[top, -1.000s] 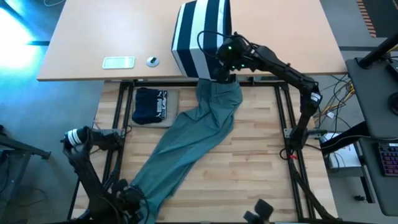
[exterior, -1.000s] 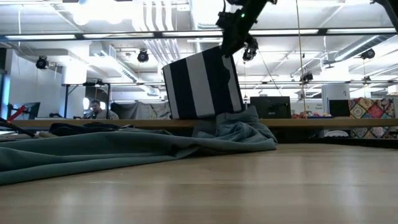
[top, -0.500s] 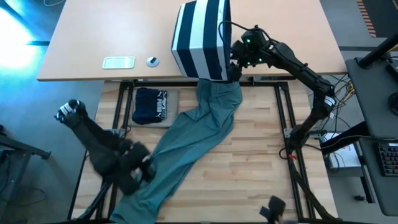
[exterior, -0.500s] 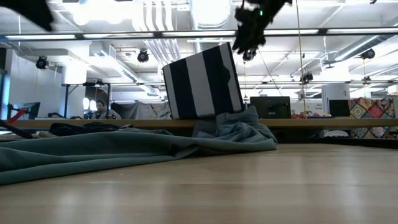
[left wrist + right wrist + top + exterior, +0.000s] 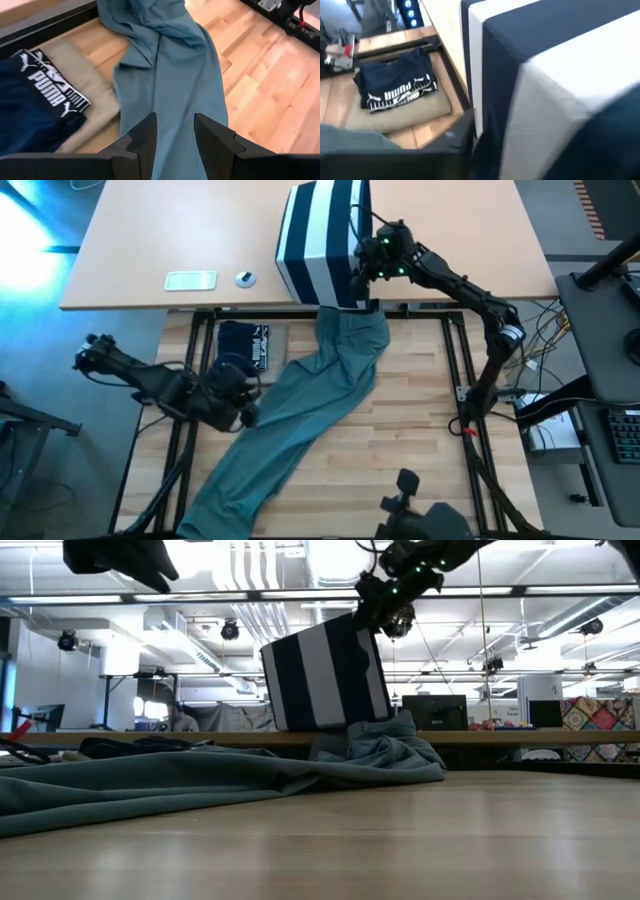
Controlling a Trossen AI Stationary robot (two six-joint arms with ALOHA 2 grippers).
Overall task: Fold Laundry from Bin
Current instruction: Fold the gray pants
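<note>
Teal garment point(image 5: 300, 415) trails across the bench point(image 5: 400, 450) from the bin point(image 5: 320, 240). Left gripper point(image 5: 175, 132) hovers above it, slightly open and empty. Right gripper point(image 5: 365, 275) sits at the bin's side; I cannot tell its state.

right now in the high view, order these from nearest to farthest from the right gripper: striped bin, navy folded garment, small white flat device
1. Boxy navy-and-white striped fabric bin, right beside the right gripper.
2. Navy folded garment with white lettering, on the wooden table's left.
3. Small white flat device, far left on the tan desk.
</note>
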